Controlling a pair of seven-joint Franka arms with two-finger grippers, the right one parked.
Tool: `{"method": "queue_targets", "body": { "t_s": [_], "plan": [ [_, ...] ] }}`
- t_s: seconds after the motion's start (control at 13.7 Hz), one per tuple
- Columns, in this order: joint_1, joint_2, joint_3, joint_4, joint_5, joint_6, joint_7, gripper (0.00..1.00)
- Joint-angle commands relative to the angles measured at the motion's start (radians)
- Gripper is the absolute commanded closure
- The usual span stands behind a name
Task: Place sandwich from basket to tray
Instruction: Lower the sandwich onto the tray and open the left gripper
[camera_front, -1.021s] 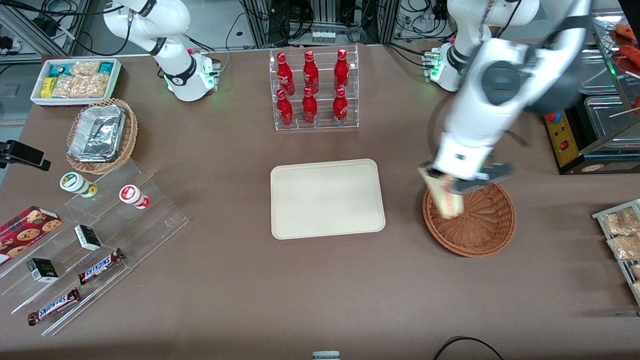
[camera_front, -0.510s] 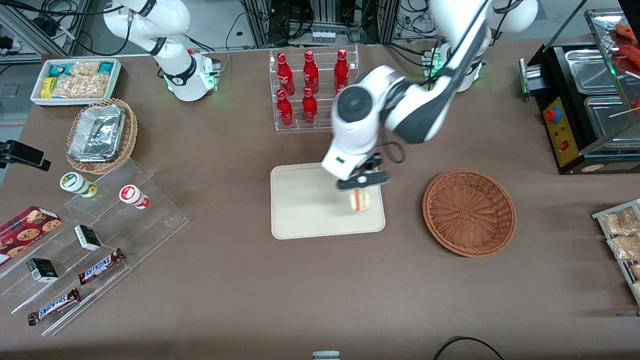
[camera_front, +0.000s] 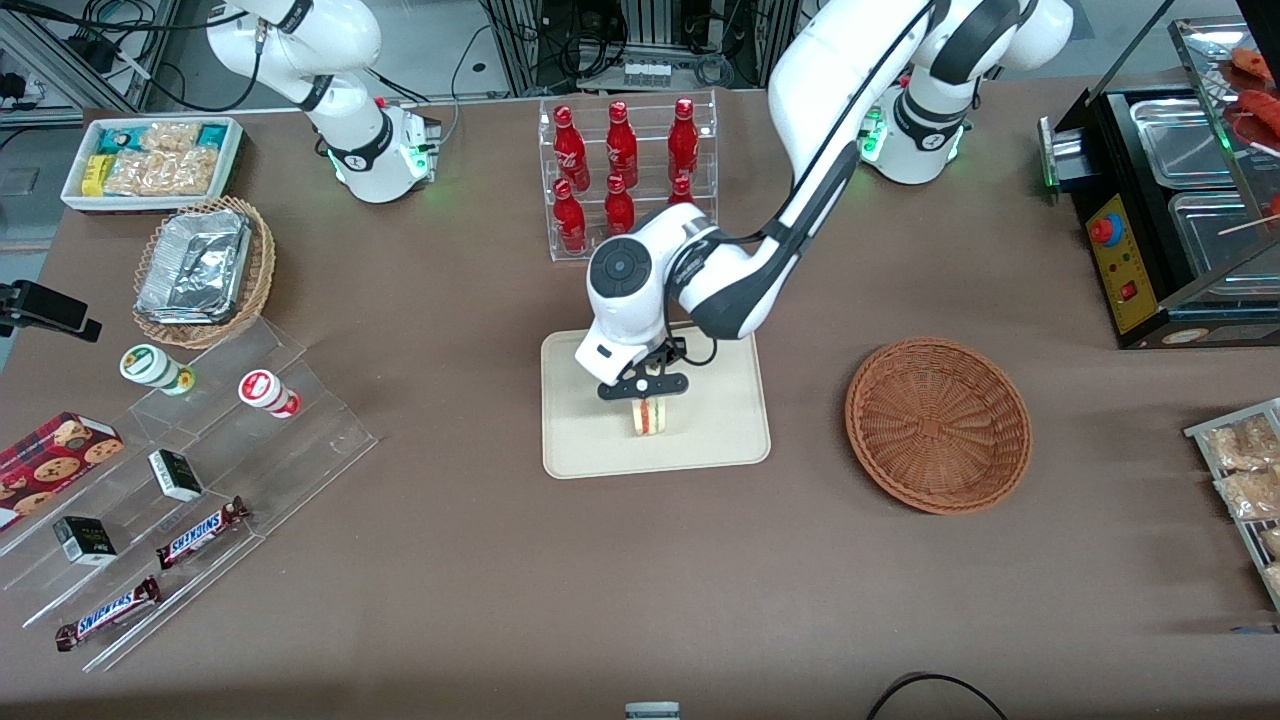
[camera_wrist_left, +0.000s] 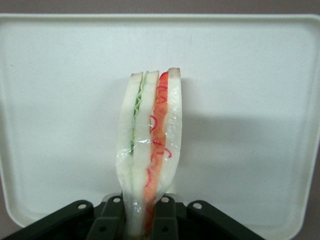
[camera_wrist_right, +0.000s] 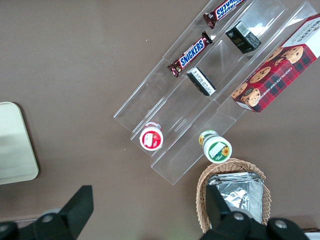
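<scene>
Whole setup sits on a big brown table (camera_front: 450, 560) with a matte, cloth-like top, lit pretty evenly from above, so shadows are soft. Along the edge farthest from the front camera there's a metal equipment rack (camera_front: 650, 40) stuffed with black cables, on a pale grey floor (camera_front: 440, 50). Toward the working arm's end stands a black warmer unit (camera_front: 1150, 240) with steel pans and a red button. A black cable (camera_front: 930, 690) loops in at the near edge.

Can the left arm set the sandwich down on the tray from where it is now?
Probably yes. The gripper holds the sandwich upright right over the tray, and the tray under it is bare, so nothing seems to block the way down. The basket sits apart, toward the working arm's end.
</scene>
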Motion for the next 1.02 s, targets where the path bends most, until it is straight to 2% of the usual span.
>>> {"method": "queue_targets", "body": {
  "t_s": [0.0,0.07,0.15,0.22,0.29,0.44,0.66,0.95],
  "plan": [
    [-0.026,0.035,0.014,0.033,0.019,-0.005,-0.018,1.0],
    [-0.029,0.043,0.015,0.033,0.025,-0.005,-0.018,1.0],
    [-0.029,0.046,0.015,0.034,0.03,-0.005,-0.019,0.8],
    [-0.029,0.046,0.015,0.034,0.031,-0.005,-0.016,0.26],
    [-0.029,0.043,0.017,0.036,0.033,-0.011,-0.013,0.0],
    [-0.028,0.015,0.018,0.04,0.031,-0.035,-0.019,0.0],
    [0.003,-0.136,0.023,0.03,0.016,-0.146,-0.029,0.0],
    [0.15,-0.375,0.021,0.022,-0.015,-0.354,-0.053,0.0]
  ]
}}
